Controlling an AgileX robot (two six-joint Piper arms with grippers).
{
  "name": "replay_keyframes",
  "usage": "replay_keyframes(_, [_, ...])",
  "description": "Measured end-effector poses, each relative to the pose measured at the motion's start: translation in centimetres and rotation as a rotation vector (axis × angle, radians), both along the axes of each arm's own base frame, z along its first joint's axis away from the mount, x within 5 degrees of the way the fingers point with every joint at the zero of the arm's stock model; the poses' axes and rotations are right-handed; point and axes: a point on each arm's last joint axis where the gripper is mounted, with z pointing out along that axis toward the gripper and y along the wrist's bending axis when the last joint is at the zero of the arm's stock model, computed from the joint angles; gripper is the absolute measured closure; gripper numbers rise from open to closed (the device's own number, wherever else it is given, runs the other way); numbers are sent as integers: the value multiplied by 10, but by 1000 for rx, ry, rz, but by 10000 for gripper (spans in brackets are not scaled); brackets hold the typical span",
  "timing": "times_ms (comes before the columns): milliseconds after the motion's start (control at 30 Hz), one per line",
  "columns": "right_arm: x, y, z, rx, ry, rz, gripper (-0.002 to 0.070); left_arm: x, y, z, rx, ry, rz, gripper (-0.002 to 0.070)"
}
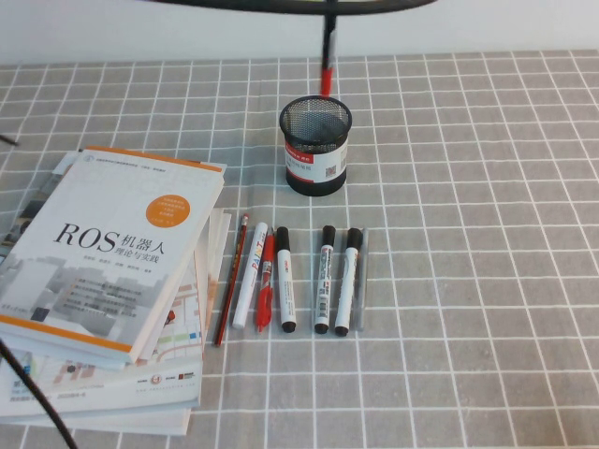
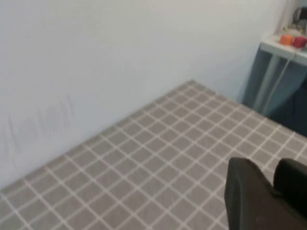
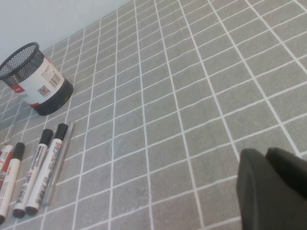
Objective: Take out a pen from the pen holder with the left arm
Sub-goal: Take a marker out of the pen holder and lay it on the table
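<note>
left gripper (image 2: pixel 268 165) high over far edge of desk (image 1: pixel 487 281), clenched on red-black pen (image 1: pixel 327 56) hanging clear above mesh pen holder (image 1: pixel 315 145). book stack (image 1: pixel 112 281) at near left corner, loose markers (image 1: pixel 323 279) mid desk. right gripper (image 3: pixel 267 154) closed, empty, over right side.

Red-black pen (image 1: pixel 326 58) upright in air above pen holder (image 1: pixel 316 150); markers (image 1: pixel 284 281) beside books (image 1: pixel 112 271).
</note>
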Motion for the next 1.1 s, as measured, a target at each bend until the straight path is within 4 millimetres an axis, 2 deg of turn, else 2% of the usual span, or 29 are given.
replay_keyframes(67, [0, 0, 0, 0, 0, 0, 689, -7, 5, -3, 68, 61, 5, 600])
replay_keyframes(167, [0, 0, 0, 0, 0, 0, 689, -10, 10, -19, 201, 196, 18, 600])
replay_keyframes(300, [0, 0, 0, 0, 0, 0, 689, -5, 12, -50, 356, 382, 31, 600])
replay_keyframes(433, [0, 0, 0, 0, 0, 0, 689, 6, 5, -83, 424, 551, 35, 600])
replay_keyframes(800, [0, 0, 0, 0, 0, 0, 689, 40, -22, -166, 412, 865, 63, 601])
replay_keyframes(1100, [0, 0, 0, 0, 0, 0, 689, 61, -26, -204, 362, 979, 184, 601])
